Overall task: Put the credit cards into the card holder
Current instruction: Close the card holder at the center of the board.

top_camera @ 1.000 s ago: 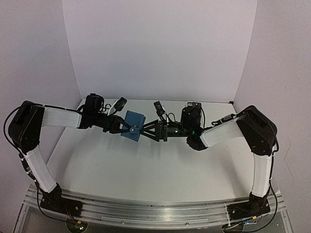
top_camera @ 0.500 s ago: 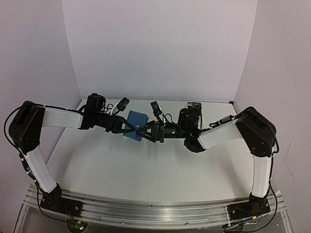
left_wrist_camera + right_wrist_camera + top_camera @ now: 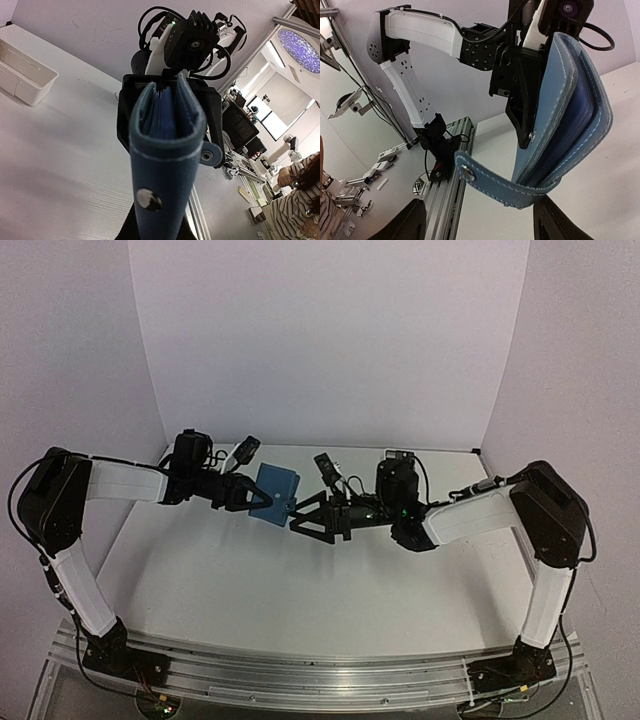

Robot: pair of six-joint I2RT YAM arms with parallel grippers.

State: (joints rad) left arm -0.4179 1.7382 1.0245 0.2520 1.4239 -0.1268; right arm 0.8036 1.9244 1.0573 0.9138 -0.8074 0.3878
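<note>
The blue card holder (image 3: 279, 494) hangs in the air above the table's far middle, gripped by my left gripper (image 3: 262, 498), which is shut on its left edge. In the left wrist view the card holder (image 3: 167, 150) stands edge-on with a metal snap stud (image 3: 149, 199) and a round clasp tab (image 3: 212, 154). My right gripper (image 3: 303, 521) is open just right of it. In the right wrist view the holder (image 3: 570, 110) is slightly agape and its strap (image 3: 505, 182) hangs between my open right fingers (image 3: 412, 220). No credit card shows.
A long white tray (image 3: 22, 75) stands on the table at the far right. The back wall and side walls close in the white table (image 3: 300, 590). An aluminium rail (image 3: 320, 675) runs along the near edge.
My right gripper has shifted a little nearer and lower beside the card holder, and its jaws look wider apart. The left gripper still holds the holder, which shifted only slightly.
</note>
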